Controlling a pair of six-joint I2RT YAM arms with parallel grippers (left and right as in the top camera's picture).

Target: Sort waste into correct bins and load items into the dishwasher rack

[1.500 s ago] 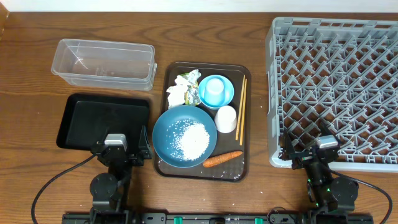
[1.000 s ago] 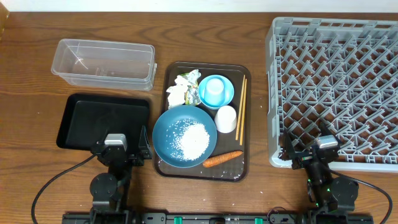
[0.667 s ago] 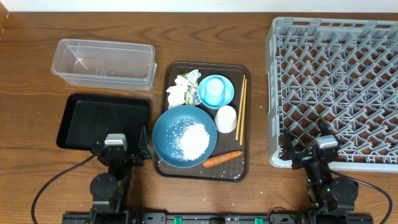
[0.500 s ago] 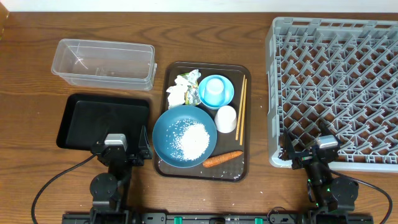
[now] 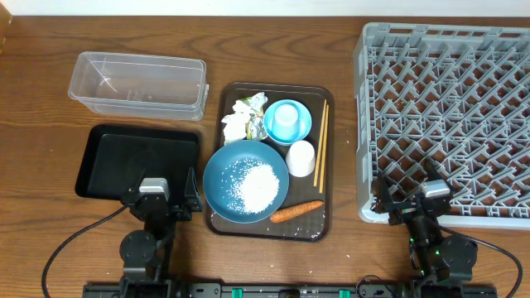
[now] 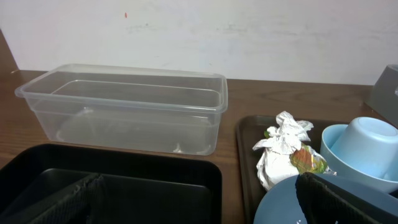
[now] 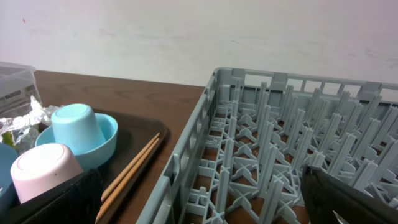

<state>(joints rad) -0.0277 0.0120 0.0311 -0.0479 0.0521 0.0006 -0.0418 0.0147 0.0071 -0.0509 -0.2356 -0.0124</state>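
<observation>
Waste and dishes sit exactly as in the views from a second ago. Nothing has shifted and neither arm moves, so the sorting looks not yet begun.

The rice (image 5: 252,185) lies in a pile inside the dark-blue bowl (image 5: 217,172), at the near end of the brown serving tray (image 5: 325,225). The carrot (image 5: 296,211) rests just beside that bowl, on the tray. The crumpled wrappers (image 5: 241,121) lie at the far left corner, touching the pale-blue bowl (image 5: 305,131), which holds an upturned pale-blue cup (image 5: 286,117). The whitish cup (image 5: 301,158) stands mouth down near the chopsticks (image 5: 322,136), which lie along the tray's right edge.

The clear tub (image 5: 141,60) and the black tray (image 5: 108,161) appear empty, though faint specks in the tub may be only marks. The dishwasher rack (image 5: 447,116) holds nothing.

The left gripper (image 5: 157,194) hangs over the black tray's near edge and the right gripper (image 5: 411,199) over the rack's near corner, both with fingers spread wide and holding nothing. Every step of the task is still to do.
</observation>
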